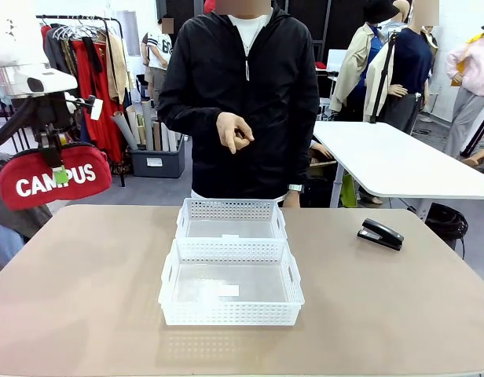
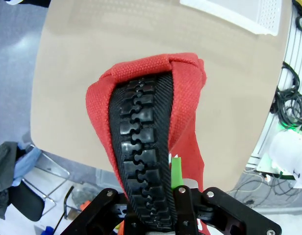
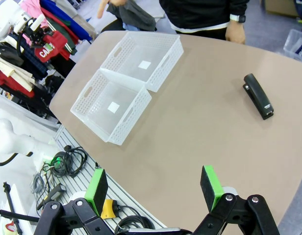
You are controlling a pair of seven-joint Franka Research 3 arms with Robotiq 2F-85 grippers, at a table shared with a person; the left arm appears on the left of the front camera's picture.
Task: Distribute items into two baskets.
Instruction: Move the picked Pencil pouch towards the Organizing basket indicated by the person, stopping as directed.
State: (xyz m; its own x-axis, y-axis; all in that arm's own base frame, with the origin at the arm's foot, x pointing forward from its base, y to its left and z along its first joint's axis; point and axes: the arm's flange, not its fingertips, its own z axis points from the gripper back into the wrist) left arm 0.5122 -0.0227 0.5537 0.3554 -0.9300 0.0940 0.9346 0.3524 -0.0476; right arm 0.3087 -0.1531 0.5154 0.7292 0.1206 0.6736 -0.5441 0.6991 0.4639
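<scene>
The red "CAMPUS" pouch (image 1: 55, 182) hangs high beyond the table's left edge, with my left gripper (image 1: 56, 174) shut on it. In the left wrist view the pouch (image 2: 146, 122) rises between the fingers (image 2: 176, 172), black zipper facing the camera. The black stapler (image 1: 380, 234) lies on the table at the far right; the right wrist view has the stapler (image 3: 258, 96) well ahead of my right gripper (image 3: 153, 190), which is open with nothing in it. Two white baskets stand mid-table, the near basket (image 1: 231, 312) touching the far basket (image 1: 230, 208); both look empty.
A person in a black jacket stands at the far edge behind the baskets, one hand (image 1: 234, 133) raised at chest height. A white table (image 1: 399, 161) stands behind at the right, a clothes rack (image 1: 89, 71) at the back left. The tan tabletop (image 1: 85, 298) is bare around the baskets.
</scene>
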